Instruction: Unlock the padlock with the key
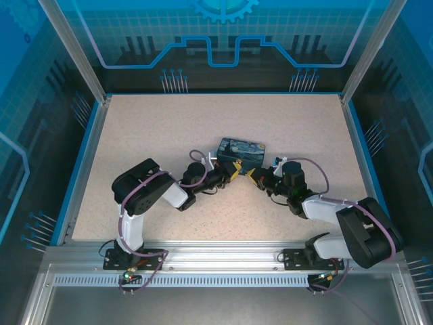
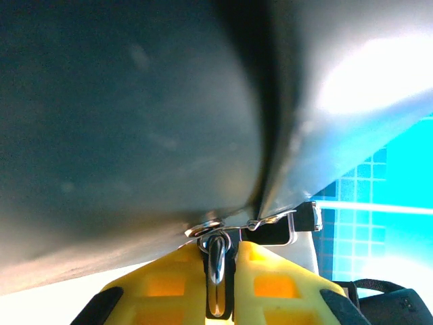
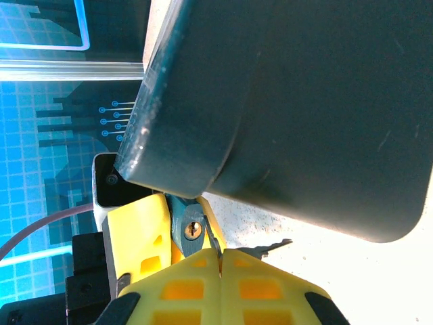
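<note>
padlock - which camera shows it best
Right wrist view: the padlock faces the lens, with its dark bluish body and brassy keyhole clear just above the right tool, by the box. Left wrist view gives just a thin metal edge of it pinched in the left tool. Top view: too small to make out between the tools.

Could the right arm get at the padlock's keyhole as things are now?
Probably yes. The keyhole on the padlock faces the shut right gripper, close ahead of it, with just a key between them. The box overhangs but doesn't cover it.
</note>
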`<action>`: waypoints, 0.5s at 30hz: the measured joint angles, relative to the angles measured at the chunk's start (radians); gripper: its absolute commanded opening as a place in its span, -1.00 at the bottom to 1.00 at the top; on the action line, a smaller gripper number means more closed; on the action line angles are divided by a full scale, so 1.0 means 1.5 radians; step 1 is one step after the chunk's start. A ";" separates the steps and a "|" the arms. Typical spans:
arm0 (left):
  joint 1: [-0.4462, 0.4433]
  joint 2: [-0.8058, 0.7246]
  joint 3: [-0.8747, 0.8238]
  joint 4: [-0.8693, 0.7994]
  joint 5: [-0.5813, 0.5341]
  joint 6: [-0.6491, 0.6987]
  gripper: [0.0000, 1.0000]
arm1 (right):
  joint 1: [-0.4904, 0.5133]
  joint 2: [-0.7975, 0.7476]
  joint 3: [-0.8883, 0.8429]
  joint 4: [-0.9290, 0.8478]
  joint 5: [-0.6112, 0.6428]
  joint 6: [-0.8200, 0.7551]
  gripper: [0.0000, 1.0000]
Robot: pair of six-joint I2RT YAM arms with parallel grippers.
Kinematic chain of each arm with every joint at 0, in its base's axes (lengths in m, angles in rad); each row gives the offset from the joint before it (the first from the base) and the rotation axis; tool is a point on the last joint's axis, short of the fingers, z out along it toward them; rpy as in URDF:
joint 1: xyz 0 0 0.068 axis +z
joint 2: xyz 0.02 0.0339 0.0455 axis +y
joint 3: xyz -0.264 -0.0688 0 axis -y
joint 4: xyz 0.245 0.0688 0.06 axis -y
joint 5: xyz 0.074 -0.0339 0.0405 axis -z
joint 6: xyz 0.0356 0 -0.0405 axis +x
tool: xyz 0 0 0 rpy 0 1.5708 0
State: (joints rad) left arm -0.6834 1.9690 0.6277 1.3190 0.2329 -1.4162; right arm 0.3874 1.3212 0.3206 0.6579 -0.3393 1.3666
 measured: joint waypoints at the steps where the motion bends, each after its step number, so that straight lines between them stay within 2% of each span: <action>1: 0.000 0.000 0.000 0.000 0.000 0.000 -1.00 | 0.000 -0.001 0.000 -0.001 0.000 0.002 -1.00; 15: 0.000 0.000 0.000 0.001 0.000 0.000 -1.00 | 0.005 -0.026 0.000 -0.015 0.012 0.002 -1.00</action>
State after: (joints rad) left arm -0.6834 1.9690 0.6277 1.3197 0.2333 -1.4162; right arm 0.3950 1.2827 0.3210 0.6357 -0.3210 1.3697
